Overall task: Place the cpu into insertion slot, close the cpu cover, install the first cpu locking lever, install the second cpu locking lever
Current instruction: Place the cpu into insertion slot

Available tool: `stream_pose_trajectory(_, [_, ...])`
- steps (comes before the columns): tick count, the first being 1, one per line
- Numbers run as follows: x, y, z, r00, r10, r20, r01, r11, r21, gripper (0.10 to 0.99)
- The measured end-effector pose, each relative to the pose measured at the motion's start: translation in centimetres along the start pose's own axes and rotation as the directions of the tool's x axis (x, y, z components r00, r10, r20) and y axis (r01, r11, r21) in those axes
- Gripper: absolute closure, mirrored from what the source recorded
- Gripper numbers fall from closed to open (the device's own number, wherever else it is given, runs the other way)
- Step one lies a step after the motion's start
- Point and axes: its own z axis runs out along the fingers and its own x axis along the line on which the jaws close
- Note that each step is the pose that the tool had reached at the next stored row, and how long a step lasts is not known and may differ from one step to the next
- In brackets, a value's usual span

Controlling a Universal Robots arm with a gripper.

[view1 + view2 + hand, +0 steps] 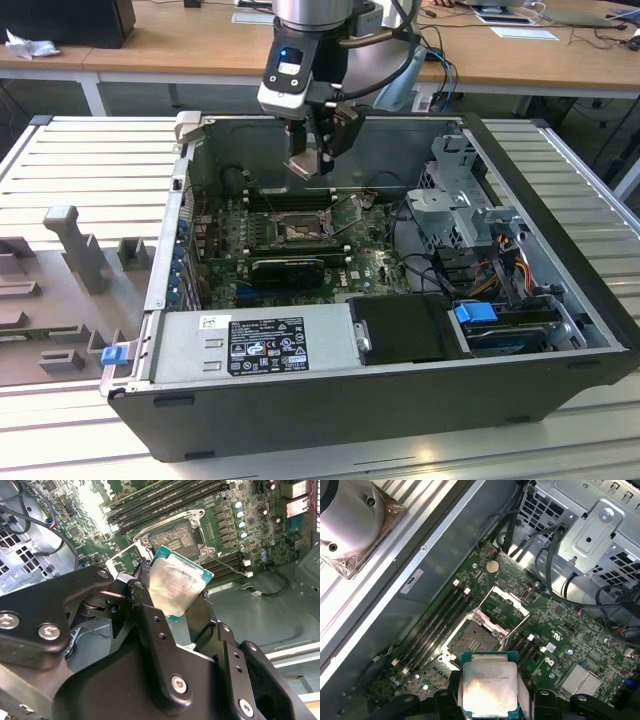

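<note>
In the exterior view, the claw (pixel 314 165) hangs over the open computer case (pixel 560 300), pinching the chip (pixel 302 165) above the green board (pixel 375 265). The socket (pixel 297 232) lies below it, well apart. In the second wrist view, the chip sits tilted, its pale metal face showing, gripped by its edges between the black fingers (pixel 150 625). The socket beyond it shows a bare pin field, and the cover (pixel 122 560) is swung open at its side. In the first wrist view, the chip is held short of the bare socket. The cover is folded back just beside the socket, and long black memory slots (pixel 437 622) run along its other side.
</note>
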Motion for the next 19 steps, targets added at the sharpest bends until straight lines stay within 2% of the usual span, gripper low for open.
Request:
stream_pose_trajectory(10, [0.0, -0.06, 0.52, 0.9957, 0.092, 0.0082, -0.092, 0.9958, -0.002, 0.557])
stream_pose_trajectory(19, [0.0, -0.08, 0.68, 0.9936, 0.112, 0.01, -0.112, 0.9937, -0.003, 0.557])
